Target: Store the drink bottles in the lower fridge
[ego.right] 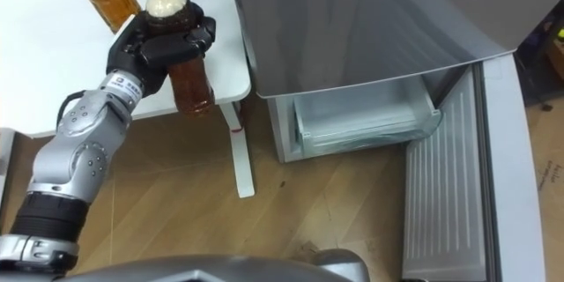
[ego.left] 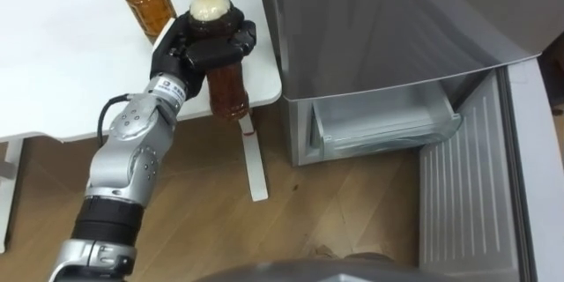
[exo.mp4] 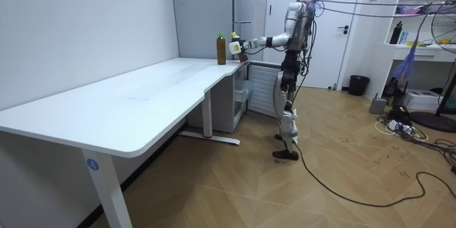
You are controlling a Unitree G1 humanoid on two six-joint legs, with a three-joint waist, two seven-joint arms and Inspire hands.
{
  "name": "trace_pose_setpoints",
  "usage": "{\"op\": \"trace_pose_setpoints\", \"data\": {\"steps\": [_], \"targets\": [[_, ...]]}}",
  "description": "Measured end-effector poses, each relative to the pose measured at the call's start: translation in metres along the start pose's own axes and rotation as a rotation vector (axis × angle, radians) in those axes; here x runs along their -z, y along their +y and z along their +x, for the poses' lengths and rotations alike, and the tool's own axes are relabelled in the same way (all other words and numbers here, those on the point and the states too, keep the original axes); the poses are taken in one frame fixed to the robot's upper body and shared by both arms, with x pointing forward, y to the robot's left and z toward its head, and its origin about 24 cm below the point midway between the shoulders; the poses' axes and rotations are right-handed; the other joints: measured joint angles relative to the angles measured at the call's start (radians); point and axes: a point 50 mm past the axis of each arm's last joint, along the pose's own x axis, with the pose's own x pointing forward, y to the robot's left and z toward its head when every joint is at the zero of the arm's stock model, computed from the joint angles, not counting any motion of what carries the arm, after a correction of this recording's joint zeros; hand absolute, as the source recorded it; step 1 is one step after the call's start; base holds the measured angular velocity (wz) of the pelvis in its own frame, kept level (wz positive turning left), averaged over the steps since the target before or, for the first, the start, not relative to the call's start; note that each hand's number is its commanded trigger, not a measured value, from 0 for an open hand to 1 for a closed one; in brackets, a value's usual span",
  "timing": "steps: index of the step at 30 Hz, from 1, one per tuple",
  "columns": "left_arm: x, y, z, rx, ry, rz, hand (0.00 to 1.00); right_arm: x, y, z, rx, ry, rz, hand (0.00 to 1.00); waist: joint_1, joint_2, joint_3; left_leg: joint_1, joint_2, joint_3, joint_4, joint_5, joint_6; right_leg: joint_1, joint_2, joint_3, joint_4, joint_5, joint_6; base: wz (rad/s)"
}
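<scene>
**A:** Where's the drink?

**B:** The yellow-capped bottle point(ego.left: 226, 88) is in the left hand point(ego.left: 198, 48), just beside the fridge point(ego.left: 370, 26). The fingers are wrapped round its shoulder, under the cap. It leans, with its base near the corner of the table point(ego.left: 62, 62) on the fridge side.

**A:** And the other one?

**B:** The green-capped bottle point(ego.left: 146, 0) stands upright on the table, farther from the fridge, close behind the hand.

**A:** Is the fridge open?

**B:** The lower door point(ego.left: 467, 185) is swung wide open, and a clear drawer point(ego.left: 383, 123) shows inside. The robot stands in front of the fridge, left arm stretched toward the table.
</scene>
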Motion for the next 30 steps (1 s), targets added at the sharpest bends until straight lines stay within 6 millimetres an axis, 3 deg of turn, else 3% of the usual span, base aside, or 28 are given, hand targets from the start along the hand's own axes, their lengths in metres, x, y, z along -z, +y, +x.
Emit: {"op": "trace_pose_setpoints", "data": {"steps": [6,13,16,22,30], "targets": [[0.000,0.000,0.000,-0.001,0.000,0.006,1.00,-0.001,0.000,0.000,0.001,-0.004,-0.002,0.00,0.002,0.009,-0.0083,-0.005,0.000,0.000,0.000,0.000,0.000,-0.010,0.000,0.000,0.001,0.000,0.000,0.00],[-0.009,-0.004,-0.001,0.011,-0.035,0.053,1.00,-0.002,0.000,0.000,0.000,-0.007,-0.006,0.00,0.006,0.005,-0.0072,-0.002,0.000,-0.001,0.000,0.000,0.000,-0.006,0.000,-0.001,0.001,0.000,-0.001,0.00],[-0.023,-0.011,-0.003,0.041,-0.099,0.064,1.00,-0.005,0.001,0.000,-0.003,-0.011,-0.041,0.00,0.009,-0.007,-0.0030,-0.005,0.000,-0.003,0.000,0.000,0.000,-0.004,-0.001,-0.007,0.001,0.000,-0.001,0.04],[-0.043,-0.023,-0.010,0.089,-0.191,0.077,1.00,-0.008,0.001,0.000,-0.001,-0.015,-0.078,0.00,0.021,-0.034,-0.0110,0.000,0.000,-0.007,0.000,0.000,0.000,0.009,-0.002,-0.010,-0.005,0.000,-0.001,0.02],[-0.047,-0.030,-0.011,0.118,-0.210,0.074,1.00,-0.021,-0.002,-0.002,0.031,-0.066,-0.069,0.00,0.057,-0.015,-0.0167,-0.015,-0.002,-0.049,0.006,0.000,0.000,0.026,-0.003,-0.054,-0.023,0.002,-0.001,0.16]]}}
